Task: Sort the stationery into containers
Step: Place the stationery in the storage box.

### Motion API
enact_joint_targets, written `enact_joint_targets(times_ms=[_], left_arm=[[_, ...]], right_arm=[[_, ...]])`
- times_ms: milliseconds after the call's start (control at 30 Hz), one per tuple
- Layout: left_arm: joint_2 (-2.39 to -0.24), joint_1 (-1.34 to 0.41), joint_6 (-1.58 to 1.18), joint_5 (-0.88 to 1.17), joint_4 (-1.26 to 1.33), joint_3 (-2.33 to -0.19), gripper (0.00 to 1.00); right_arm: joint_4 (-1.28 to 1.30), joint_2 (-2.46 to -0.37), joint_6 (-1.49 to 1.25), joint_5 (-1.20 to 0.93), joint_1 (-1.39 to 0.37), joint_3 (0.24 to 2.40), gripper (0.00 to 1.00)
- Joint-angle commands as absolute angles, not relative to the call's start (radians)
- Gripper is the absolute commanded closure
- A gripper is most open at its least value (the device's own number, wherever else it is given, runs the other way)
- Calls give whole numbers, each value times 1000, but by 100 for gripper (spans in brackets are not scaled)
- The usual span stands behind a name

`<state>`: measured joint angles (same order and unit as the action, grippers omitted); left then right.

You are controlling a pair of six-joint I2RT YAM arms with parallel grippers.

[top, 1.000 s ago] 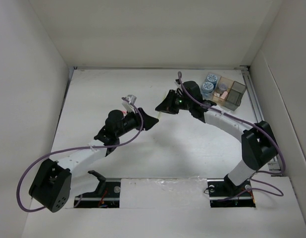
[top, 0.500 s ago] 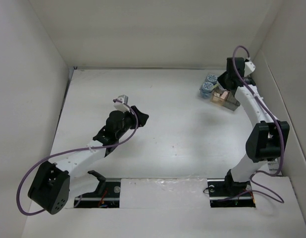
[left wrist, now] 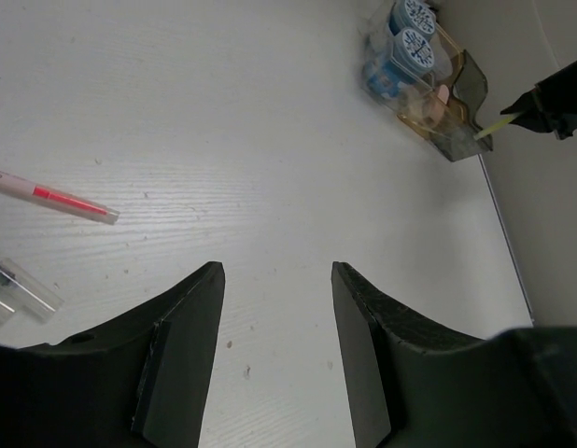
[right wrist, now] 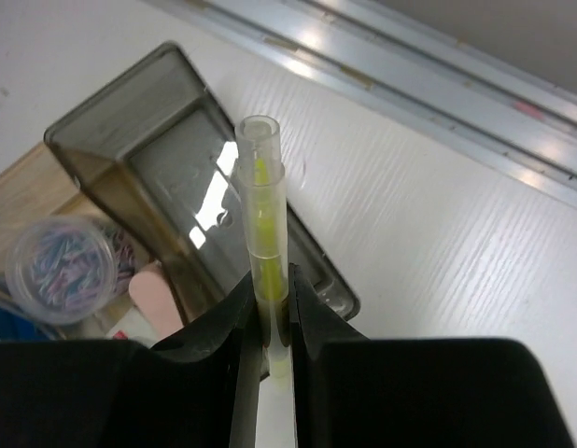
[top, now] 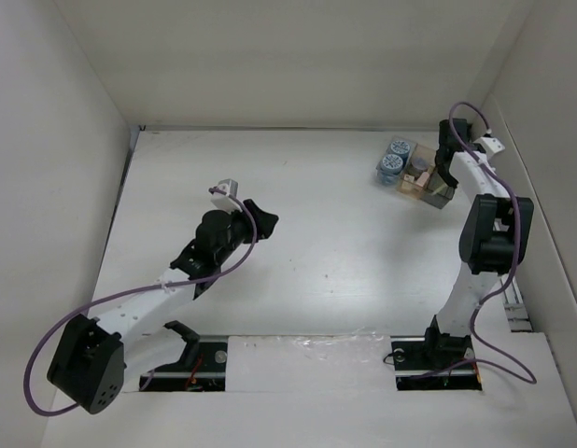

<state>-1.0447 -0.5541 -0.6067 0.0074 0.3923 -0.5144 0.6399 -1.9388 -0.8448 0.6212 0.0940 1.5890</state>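
Right gripper [right wrist: 267, 297] clamped on yellow-green pen [right wrist: 261, 210]. Pen end sat at edge of dark grey bin [right wrist: 158, 159], upper left of frame. Left gripper [left wrist: 277, 280] half open, empty, bottom centre. Pink-red pen [left wrist: 57, 197] lay on table [left wrist: 270, 140], left edge. Two blue rolls [left wrist: 412, 33] sat in clear bins, upper right.
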Motion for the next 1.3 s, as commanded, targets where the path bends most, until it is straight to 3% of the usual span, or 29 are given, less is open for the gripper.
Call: enact_joint_targets(times_ms=[0,800,933,967,1067,1100,1200,1267], left_arm=[[-1008,-574,-606,26,422,-497,54],[-1031,-574,-606,-15,411,-497,54],[-1031,-574,-606,-25,411,-506,54],[-1031,-574,-615,-25,411,-506,54],[-1040,-574,-615,-35,411,-506,54],[-1040,-574,-615,-49,402,-506,54],[-1040,-574,-615,-104,362,-515,55],[-1051,-574,-626,-142,342,-515,55]], right_arm=[[634,-1919,-870,727,109,1611,94],[591,-2046,-873,696,95,1715,89],[591,-2066,-873,696,72,1715,72],[591,-2057,-873,696,72,1715,63],[581,-2022,-873,706,61,1706,48],[581,-2013,-873,706,61,1706,39],[581,-1964,-883,697,52,1706,31],[569,-1924,-893,683,52,1666,31]])
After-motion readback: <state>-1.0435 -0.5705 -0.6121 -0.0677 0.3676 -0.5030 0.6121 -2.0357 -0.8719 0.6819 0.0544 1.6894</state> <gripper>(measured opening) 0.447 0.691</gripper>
